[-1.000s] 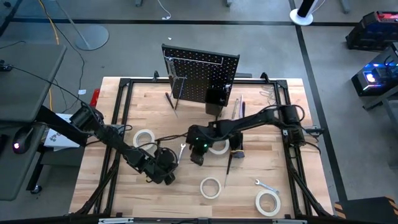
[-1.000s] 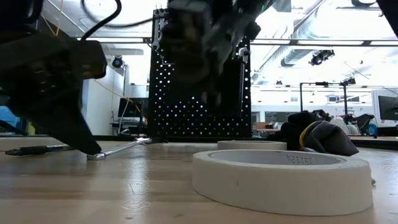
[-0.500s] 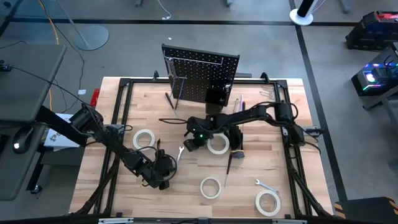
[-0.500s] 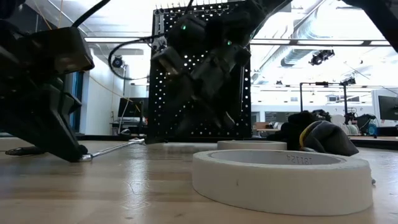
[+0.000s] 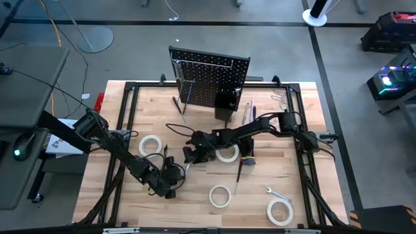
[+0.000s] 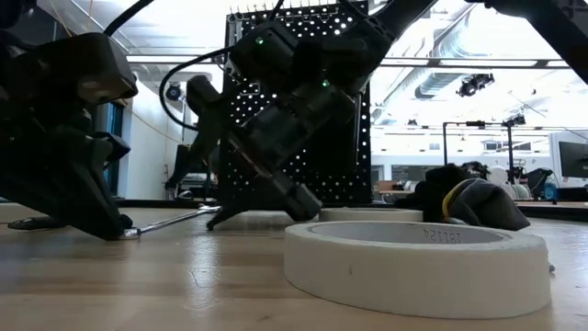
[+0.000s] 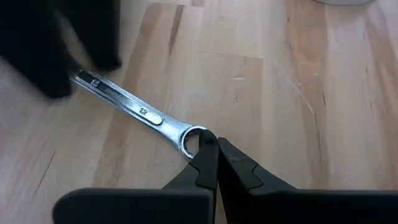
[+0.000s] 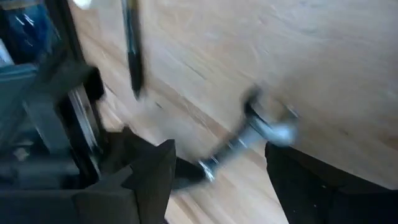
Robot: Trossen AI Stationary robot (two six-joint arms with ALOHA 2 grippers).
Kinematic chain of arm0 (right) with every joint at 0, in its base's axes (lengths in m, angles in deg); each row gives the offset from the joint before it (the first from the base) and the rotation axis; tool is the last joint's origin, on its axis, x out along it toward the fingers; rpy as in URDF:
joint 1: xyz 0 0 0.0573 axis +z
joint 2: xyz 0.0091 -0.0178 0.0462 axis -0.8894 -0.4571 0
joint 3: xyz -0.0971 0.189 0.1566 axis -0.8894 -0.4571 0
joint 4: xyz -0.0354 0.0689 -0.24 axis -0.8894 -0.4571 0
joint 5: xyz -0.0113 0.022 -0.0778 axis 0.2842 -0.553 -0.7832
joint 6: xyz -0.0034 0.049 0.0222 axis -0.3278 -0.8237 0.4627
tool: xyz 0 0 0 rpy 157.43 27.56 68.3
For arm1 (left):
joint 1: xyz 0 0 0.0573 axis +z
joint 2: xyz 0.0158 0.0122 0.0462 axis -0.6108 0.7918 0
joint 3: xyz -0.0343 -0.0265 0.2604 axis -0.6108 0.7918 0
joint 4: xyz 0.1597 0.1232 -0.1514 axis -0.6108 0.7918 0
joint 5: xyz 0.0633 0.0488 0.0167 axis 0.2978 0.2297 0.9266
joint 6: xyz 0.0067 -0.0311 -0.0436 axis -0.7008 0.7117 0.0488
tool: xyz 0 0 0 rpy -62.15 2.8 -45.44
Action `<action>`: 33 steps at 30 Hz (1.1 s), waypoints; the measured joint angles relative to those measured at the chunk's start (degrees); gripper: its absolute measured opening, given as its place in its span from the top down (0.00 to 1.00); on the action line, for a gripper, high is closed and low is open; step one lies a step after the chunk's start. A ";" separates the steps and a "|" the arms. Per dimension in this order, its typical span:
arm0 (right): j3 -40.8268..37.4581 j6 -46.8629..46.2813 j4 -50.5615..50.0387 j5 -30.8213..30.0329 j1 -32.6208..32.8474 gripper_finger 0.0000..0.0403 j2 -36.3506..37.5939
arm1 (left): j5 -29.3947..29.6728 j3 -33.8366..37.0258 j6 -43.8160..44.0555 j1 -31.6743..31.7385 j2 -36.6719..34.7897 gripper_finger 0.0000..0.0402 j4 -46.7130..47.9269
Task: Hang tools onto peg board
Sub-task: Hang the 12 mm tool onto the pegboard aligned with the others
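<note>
A small silver wrench lies flat on the wooden table, left of centre. My left gripper is shut, and its tips are at the wrench's near end. My right gripper stands open low over the wrench's far end, one finger on each side; whether it touches the wrench I cannot tell. The peg board stands upright at the table's far edge. A white tape roll and a black glove-like bundle lie right of the right gripper. My left gripper has its shut fingertips down on the ring end of the wrench, slanting down from the table's left side. One tip sits in the ring's opening. The wrench lies flat on the table, its shaft running away from the fingers.
More tape rolls lie at the left, the near middle and the near right. A second wrench and a dark screwdriver lie to the right. A black table frame borders the wood.
My right gripper has come down and toward the table's left, onto the wrench's far end, and its fingers have opened wide. The wrench has stayed flat on the table.
</note>
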 joint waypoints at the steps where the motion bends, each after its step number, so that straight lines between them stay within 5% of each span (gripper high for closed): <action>1: 0.04 -1.47 0.87 -0.32 0.00 0.40 -0.51 | -0.09 0.00 -1.06 0.27 0.04 1.00 -0.47; 8: 0.15 -9.84 0.80 -3.54 1.14 0.44 -2.78 | -1.95 -0.01 -4.63 2.57 0.09 1.00 -1.98; 11: 0.32 -9.82 -2.16 -5.05 1.99 0.62 -2.78 | -2.14 0.00 -4.69 2.89 0.09 1.00 -2.37; 14: 0.32 -7.51 -3.72 -6.57 2.69 0.91 -2.73 | -2.15 0.02 -4.76 3.13 0.09 1.00 -3.32; 18: 0.32 -4.10 -3.61 -5.50 2.78 0.97 -2.17 | -1.56 -0.02 -5.14 3.16 -2.33 1.00 -1.98; 28: -0.37 18.65 -15.94 -3.92 2.23 0.99 9.03 | 0.80 0.20 -3.94 5.03 -28.59 1.00 23.99; 33: -0.29 30.92 -16.76 -5.72 2.23 1.00 17.46 | 1.51 -0.16 -3.31 6.74 -43.15 1.00 24.50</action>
